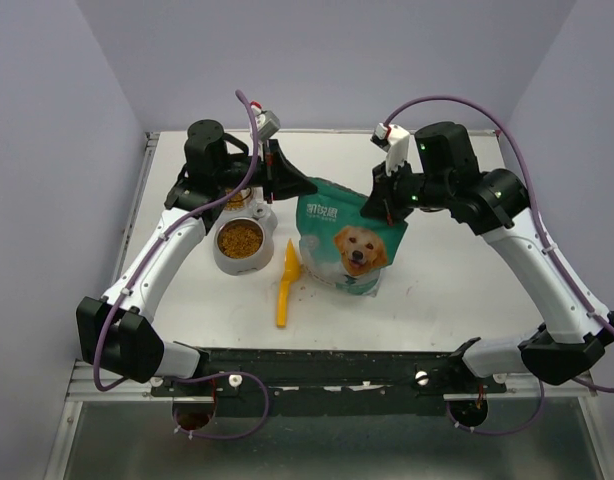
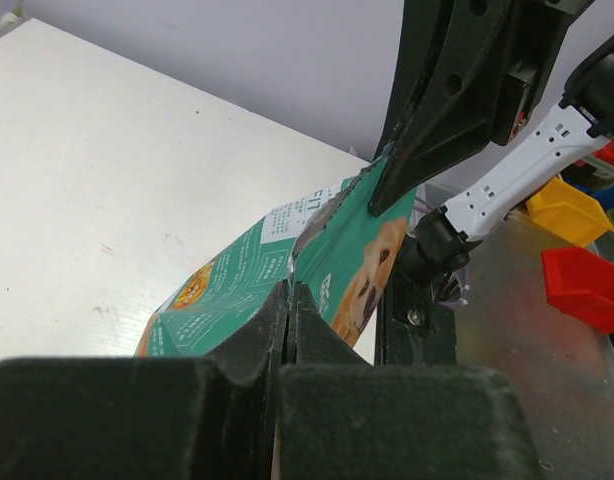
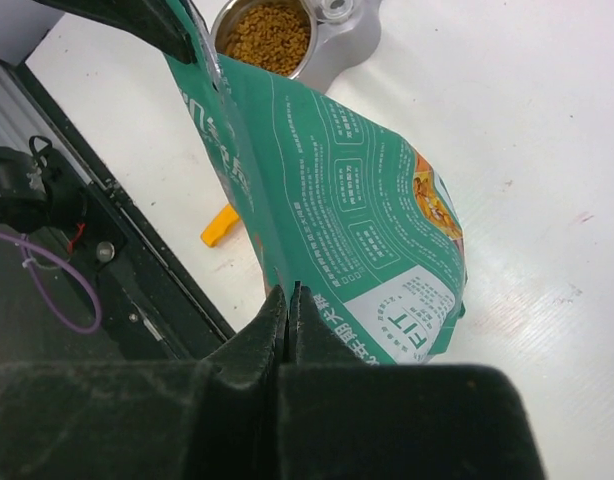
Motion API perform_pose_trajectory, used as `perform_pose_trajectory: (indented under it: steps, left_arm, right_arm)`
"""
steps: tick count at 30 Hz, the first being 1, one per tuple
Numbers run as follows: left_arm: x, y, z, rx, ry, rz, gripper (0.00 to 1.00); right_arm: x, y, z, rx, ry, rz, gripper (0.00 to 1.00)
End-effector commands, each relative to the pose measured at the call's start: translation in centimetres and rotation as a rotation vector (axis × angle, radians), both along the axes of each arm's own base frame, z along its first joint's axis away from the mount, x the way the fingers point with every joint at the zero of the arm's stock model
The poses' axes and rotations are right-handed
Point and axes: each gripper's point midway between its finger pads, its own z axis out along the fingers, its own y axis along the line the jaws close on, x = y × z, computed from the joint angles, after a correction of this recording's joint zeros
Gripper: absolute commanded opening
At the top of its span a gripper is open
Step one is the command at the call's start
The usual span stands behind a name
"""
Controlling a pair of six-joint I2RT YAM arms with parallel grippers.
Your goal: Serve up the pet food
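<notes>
1 orange plastic scoop [image 1: 286, 285] lies on the white counter [image 1: 437, 290], nearward of the left gripper [image 1: 290, 184]. The teal-and-white bag [image 1: 349, 245] stands upright; left gripper and right gripper [image 1: 380, 208] each clench 1 top corner. A grey round bowl [image 1: 225, 266] just beside the left gripper holds brown kibble pellets [image 1: 240, 240].

A white counter [image 1: 457, 290] is seen carrying three things grouped near its middle: a grey bowl [image 1: 230, 267] filled with pet food [image 1: 240, 239], an orange scoop [image 1: 286, 287] laid flat just right of the bowl (its handle turned toward the near edge), and a teal-and-white bag [image 1: 349, 245] stood upright beside the scoop. A few faint marks [image 1: 305, 288] are scattered on the surface between scoop and bag.
</notes>
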Motion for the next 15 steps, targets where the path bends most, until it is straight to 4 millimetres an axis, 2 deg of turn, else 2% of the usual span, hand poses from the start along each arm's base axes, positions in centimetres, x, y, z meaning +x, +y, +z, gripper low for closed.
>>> perform_pose_trajectory:
  steps: [1, 3, 6, 7, 8, 9, 10, 15]
  left_arm:
    - [0.7, 1.1, 0.7, -0.002, -0.061, 0.022, 0.00]
    - [0.7, 1.1, 0.9, -0.004, -0.062, 0.019, 0.00]
    - [0.8, 1.0, 1.0, -0.006, -0.068, 0.020, 0.00]
    - [0.8, 1.1, 1.2, -0.007, -0.071, 0.020, 0.00]
    - [0.9, 1.1, 1.2, -0.007, -0.070, 0.020, 0.00]
    - [0.9, 1.0, 1.3, -0.007, -0.070, 0.019, 0.00]
    - [1.0, 1.0, 1.3, -0.007, -0.070, 0.017, 0.00]
    - [1.0, 1.0, 1.2, -0.006, -0.062, 0.014, 0.00]
  right_arm:
    - [-0.6, -3.0, -0.4, -0.104, 0.009, -0.076, 0.11]
    - [-0.9, -3.4, 0.0, -0.097, -0.010, -0.088, 0.24]
    - [-1.4, -3.8, 0.6, -0.069, -0.041, -0.095, 0.30]
    - [-1.5, -3.7, 0.5, -0.067, -0.037, -0.090, 0.29]
    - [-1.6, -3.8, 0.3, -0.072, -0.030, -0.089, 0.22]
    - [-1.6, -3.7, 0.2, -0.073, -0.026, -0.089, 0.04]
    - [-1.6, -3.8, 0.2, -0.075, -0.031, -0.087, 0.00]
    - [-2.4, -4.3, -0.3, -0.109, -0.047, -0.041, 0.00]
